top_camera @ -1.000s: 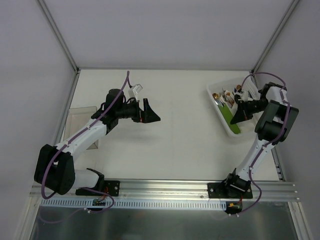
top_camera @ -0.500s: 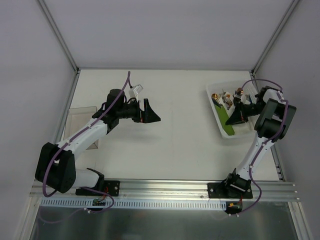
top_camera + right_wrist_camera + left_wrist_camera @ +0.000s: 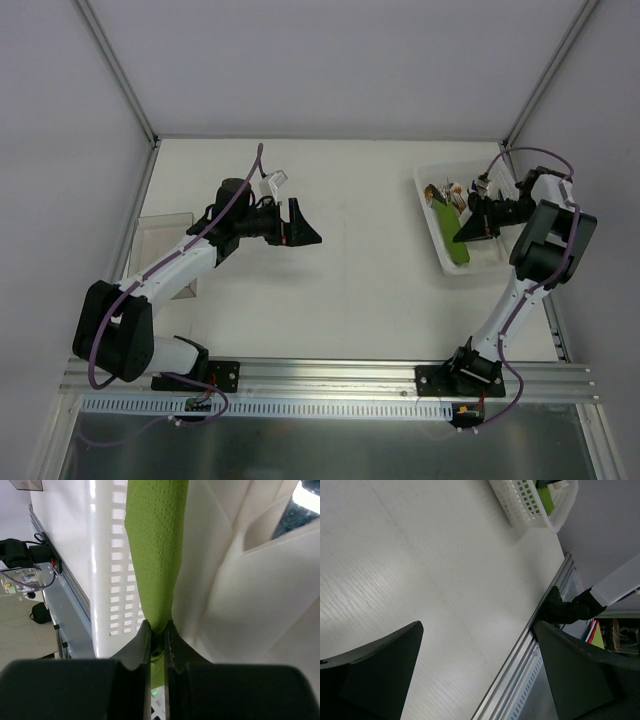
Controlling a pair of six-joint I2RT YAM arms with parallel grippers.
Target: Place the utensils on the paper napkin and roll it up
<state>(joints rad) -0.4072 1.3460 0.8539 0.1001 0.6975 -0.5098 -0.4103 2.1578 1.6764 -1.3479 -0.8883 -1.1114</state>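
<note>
A: Surroundings?
B: One white table (image 3: 350, 270), grey walls (image 3: 300, 60), one white basket (image 3: 520, 502).
A: Hands?
B: The right gripper (image 3: 157, 632) pinches the one green napkin roll (image 3: 156, 555) inside that basket; the left gripper (image 3: 477, 630) gapes wide, empty.

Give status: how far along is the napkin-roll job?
Early; no step looks finished. The utensils lie in the basket, where the right claw is shut on the paper napkin. The left claw hangs open above the table. Left: spread napkin, load utensils, roll.

The overhead camera is looking down from the near edge, the right wrist camera facing the far-right white slotted plastic basket (image 3: 438, 228) (image 3: 520, 500) (image 3: 115, 580).
</note>
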